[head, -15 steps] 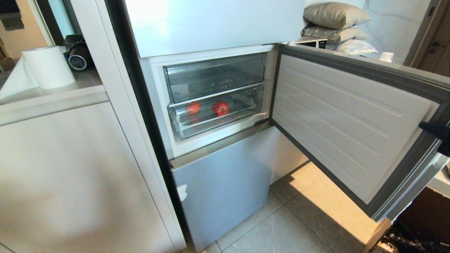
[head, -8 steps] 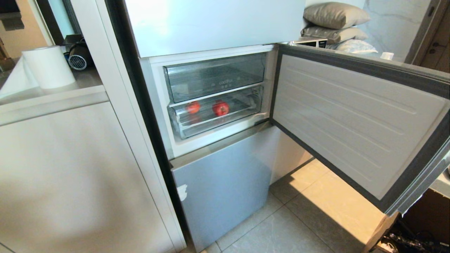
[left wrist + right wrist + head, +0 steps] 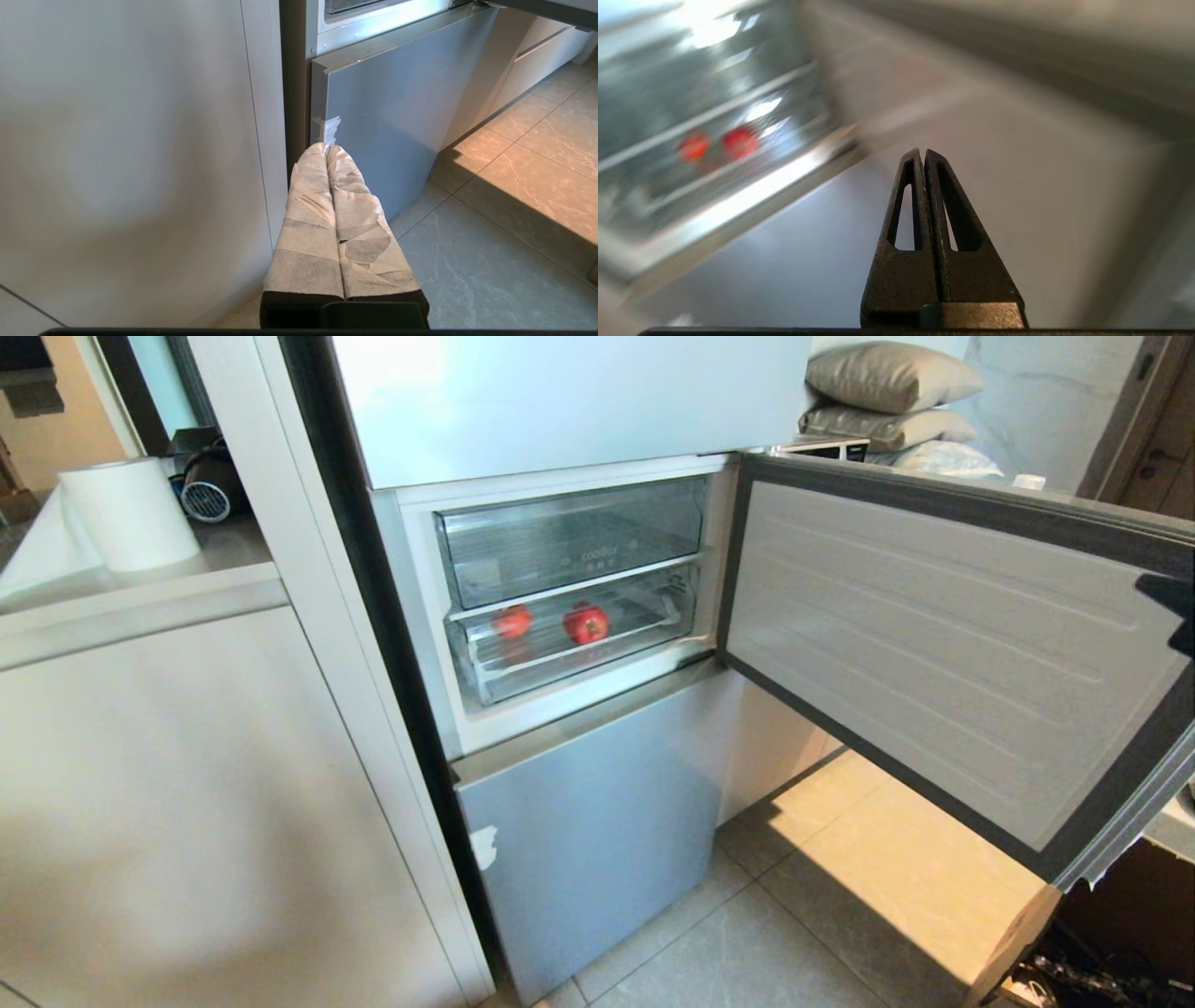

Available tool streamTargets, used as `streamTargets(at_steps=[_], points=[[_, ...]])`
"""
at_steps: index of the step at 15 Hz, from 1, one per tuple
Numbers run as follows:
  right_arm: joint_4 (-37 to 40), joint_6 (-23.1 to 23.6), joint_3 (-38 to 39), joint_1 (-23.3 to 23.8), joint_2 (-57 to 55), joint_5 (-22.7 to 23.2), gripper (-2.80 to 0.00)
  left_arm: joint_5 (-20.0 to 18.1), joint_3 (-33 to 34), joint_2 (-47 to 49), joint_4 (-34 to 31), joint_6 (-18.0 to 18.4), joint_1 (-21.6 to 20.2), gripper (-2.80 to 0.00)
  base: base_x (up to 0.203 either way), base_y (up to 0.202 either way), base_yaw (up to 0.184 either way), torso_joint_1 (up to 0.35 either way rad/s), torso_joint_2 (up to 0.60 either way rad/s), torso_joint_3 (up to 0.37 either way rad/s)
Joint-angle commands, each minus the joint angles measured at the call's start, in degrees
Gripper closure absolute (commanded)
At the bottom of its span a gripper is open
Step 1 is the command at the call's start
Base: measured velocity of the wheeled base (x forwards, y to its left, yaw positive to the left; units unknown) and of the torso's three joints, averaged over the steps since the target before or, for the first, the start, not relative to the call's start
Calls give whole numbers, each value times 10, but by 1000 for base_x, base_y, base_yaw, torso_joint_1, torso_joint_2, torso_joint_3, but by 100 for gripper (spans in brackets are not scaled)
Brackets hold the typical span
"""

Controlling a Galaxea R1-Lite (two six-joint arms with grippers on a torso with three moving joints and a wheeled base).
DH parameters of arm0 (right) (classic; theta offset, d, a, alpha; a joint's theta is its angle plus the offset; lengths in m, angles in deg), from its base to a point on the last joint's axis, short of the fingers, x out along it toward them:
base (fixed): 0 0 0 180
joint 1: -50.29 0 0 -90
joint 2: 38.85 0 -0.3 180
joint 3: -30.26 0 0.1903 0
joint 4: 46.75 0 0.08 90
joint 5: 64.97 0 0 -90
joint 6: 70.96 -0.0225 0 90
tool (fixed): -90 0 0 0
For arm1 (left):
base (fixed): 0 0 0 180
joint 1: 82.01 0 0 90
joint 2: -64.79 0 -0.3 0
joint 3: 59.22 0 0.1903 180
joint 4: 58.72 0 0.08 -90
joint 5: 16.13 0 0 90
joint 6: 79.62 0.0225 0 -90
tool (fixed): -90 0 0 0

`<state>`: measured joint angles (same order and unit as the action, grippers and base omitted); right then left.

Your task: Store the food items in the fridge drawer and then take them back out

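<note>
Your right gripper (image 3: 924, 154) is pressed shut and holds nothing. The 2 red fruits (image 3: 585, 623) sit in the fridge drawer (image 3: 579, 653), well apart from it. Your left gripper (image 3: 327, 149) is shut too, low by the cabinet.

The fridge door (image 3: 943, 653) has swung since a second ago — its free outer edge, at about three o'clock in the head view, now stands higher in the picture than before, and its lower corner has lifted away from the floor tiles (image 3: 840, 896), so more sunlit tile shows beneath it at five o'clock.

The right gripper (image 3: 1174, 607) has shifted too. A second ago its dark tip showed at the door's outer edge near four o'clock; half a second ago it was out of the head view; now it shows again at three o'clock — higher up, against the door's inner panel.
</note>
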<state>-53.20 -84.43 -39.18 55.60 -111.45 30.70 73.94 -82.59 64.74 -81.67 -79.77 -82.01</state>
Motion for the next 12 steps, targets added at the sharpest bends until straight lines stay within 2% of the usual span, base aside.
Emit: streamTargets(at_steps=[1,4,9,10,12], points=[[-4,-2,21,-20,-28,2,0,0,1,0,0,0,0,0,0,0,0,0,0,0],[-40,6,138,-28,46,6,0,0,1,0,0,0,0,0,0,0,0,0,0,0],[-50,70,399,-33,267,5,0,0,1,0,0,0,0,0,0,0,0,0,0,0],[-25,76,427,-33,318,4,0,0,1,0,0,0,0,0,0,0,0,0,0,0],[79,91,443,-34,432,3,0,0,1,0,0,0,0,0,0,0,0,0,0,0]])
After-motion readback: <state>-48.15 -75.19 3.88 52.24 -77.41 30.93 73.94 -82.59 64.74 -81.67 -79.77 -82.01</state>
